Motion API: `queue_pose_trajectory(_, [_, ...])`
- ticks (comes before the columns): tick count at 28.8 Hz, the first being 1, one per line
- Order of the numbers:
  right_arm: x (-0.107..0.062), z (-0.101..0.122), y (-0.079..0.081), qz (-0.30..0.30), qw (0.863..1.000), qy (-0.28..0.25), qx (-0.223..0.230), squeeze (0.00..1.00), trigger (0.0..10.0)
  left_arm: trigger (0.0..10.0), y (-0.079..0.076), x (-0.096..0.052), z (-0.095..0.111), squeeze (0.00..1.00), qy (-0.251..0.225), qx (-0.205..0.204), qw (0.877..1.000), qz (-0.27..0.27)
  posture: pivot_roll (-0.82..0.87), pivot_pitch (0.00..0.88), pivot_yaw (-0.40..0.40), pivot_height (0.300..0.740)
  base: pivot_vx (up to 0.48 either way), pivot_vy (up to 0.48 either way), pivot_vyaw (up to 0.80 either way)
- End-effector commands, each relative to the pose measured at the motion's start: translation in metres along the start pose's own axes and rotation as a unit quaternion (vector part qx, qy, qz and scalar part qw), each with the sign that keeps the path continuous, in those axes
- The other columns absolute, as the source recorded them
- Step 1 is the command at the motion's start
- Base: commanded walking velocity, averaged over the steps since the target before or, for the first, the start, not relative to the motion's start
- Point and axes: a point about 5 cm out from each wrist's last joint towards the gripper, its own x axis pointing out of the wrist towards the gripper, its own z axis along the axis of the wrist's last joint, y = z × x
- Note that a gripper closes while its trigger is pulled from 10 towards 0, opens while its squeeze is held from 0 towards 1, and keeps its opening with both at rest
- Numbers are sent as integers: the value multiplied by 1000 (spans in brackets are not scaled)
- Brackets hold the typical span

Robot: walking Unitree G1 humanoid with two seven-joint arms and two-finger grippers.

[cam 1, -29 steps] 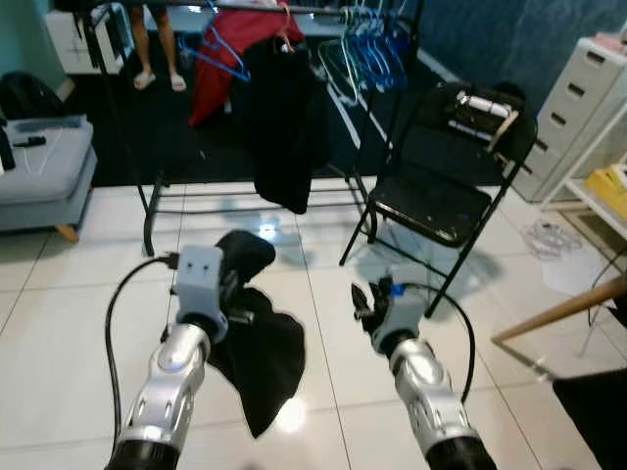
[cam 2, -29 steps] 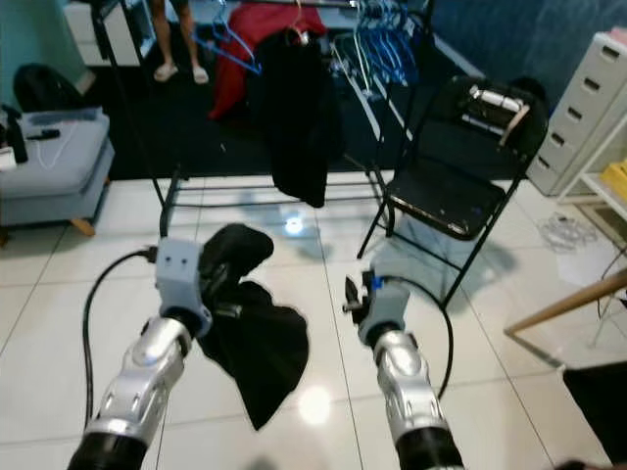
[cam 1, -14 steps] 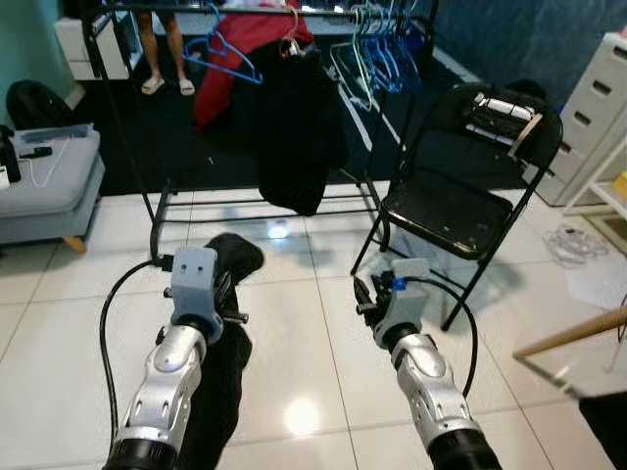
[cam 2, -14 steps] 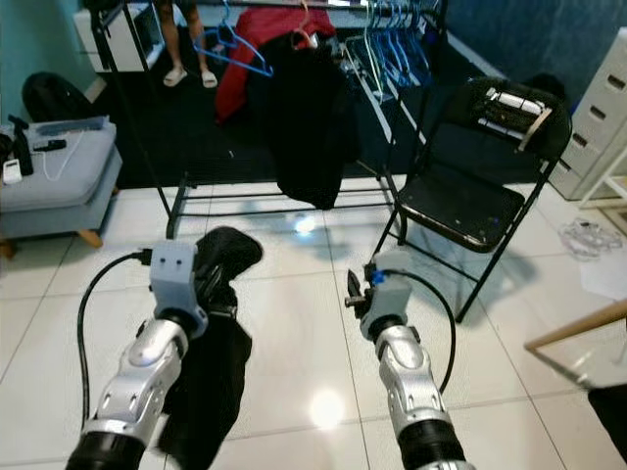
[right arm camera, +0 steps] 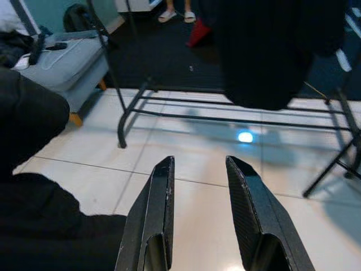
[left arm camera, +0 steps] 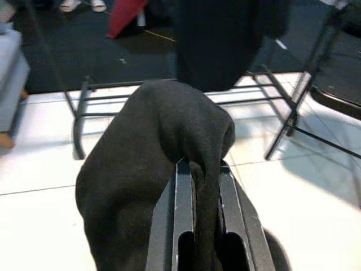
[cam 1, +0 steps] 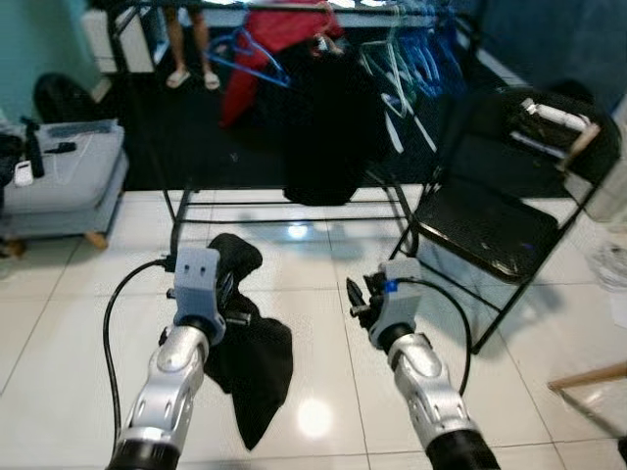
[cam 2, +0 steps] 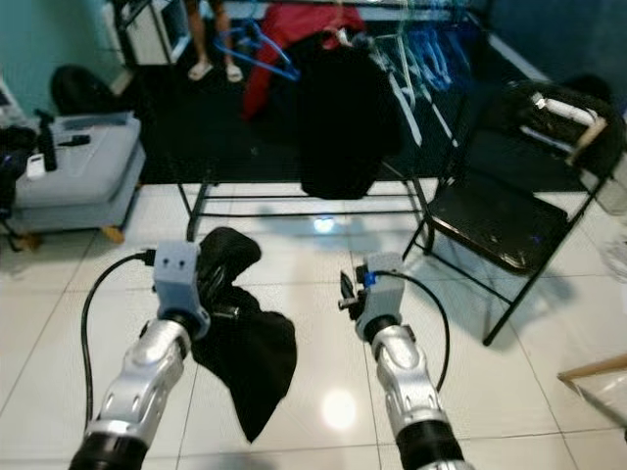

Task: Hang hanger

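Glossy white floor tiles (cam 1: 78, 323) run from the robot to a black metal clothes rack (cam 1: 176, 211) at the far side, where a black garment (cam 1: 328, 127), a red garment (cam 1: 279, 39) and blue plastic hangers (cam 1: 255, 59) hang. A black folding chair (cam 1: 490, 230) stands to the right, a grey padded bench (cam 1: 59, 181) far left. The left gripper (left arm camera: 197, 189), raised near the robot, is clenched on a black cloth garment (cam 1: 250, 348) that droops below it. The right gripper (right arm camera: 200, 189) is held up beside it, fingers parted and empty. A person's sandalled feet (cam 1: 191, 76) stand beyond the rack.
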Motion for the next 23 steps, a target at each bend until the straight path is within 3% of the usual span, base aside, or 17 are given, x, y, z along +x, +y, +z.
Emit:
queue_pose_trajectory(1, [-1, -3, 4, 5, 1000, 1, 11, 0, 10000, 10000, 5, -2, -1, 0, 1, 7, 1000, 8, -20, 112, -58, 740, 352, 0, 0])
queue_pose_trajectory(23, [3, 1, 6, 16, 1000, -8, 15, 0, 10000, 10000, 4, 2, 1, 0, -1, 3, 1000, 12, -29, 104, -66, 740, 353, 0, 0])
